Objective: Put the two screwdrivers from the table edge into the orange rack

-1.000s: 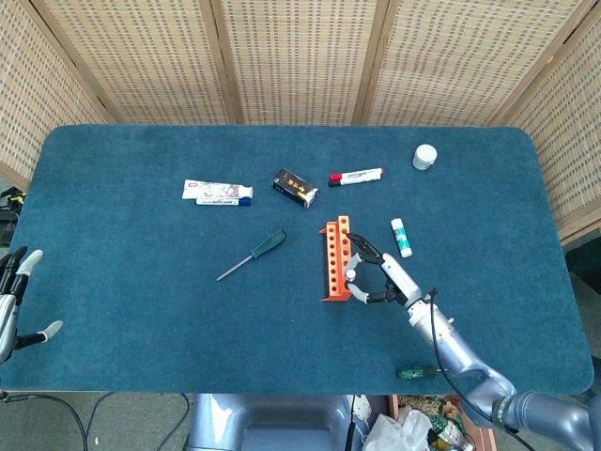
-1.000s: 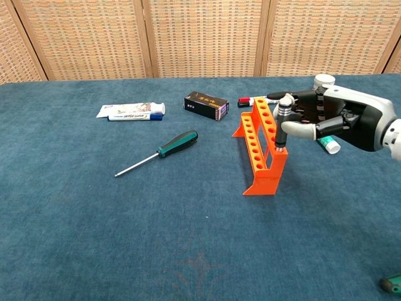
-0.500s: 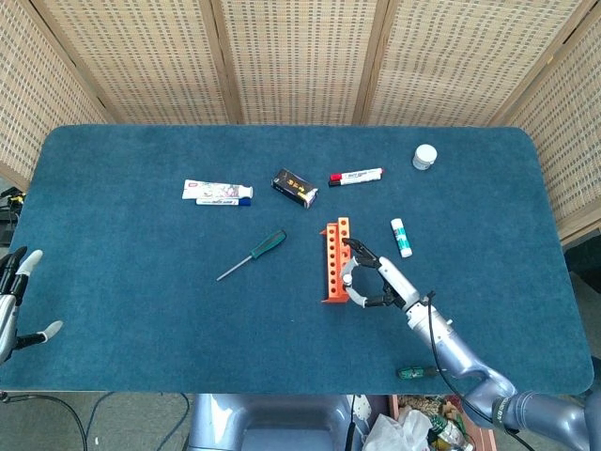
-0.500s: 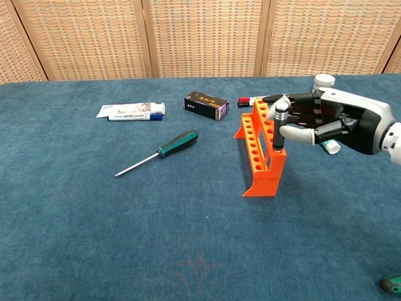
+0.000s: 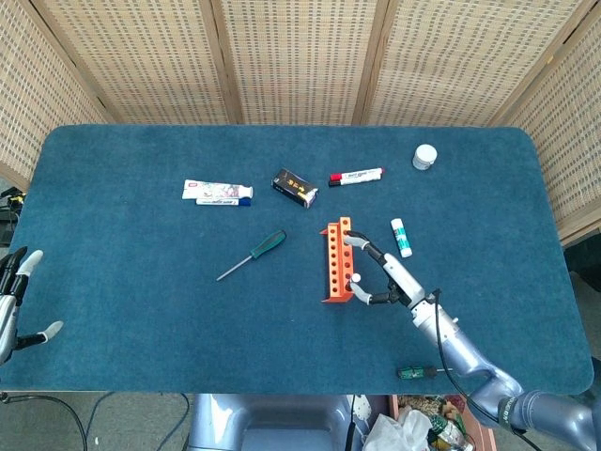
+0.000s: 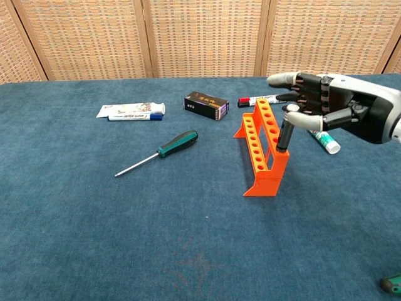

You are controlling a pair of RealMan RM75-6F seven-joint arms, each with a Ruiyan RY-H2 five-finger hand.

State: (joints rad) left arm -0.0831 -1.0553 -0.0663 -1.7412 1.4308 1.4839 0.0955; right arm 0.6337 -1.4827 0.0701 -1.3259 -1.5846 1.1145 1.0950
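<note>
beside rack — glue stick; marker

A staged test or lab setup is suggested rather than a lived-in room. A surface covered in plain dark blue felt is enclosed on three sides by woven rattan screens. Unrelated small goods are laid out well apart on it: a toothpaste tube, a small dark box, a red-capped marker, a glue stick.

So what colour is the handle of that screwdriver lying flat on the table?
Green and black handle, clearest in the chest view.
</note>
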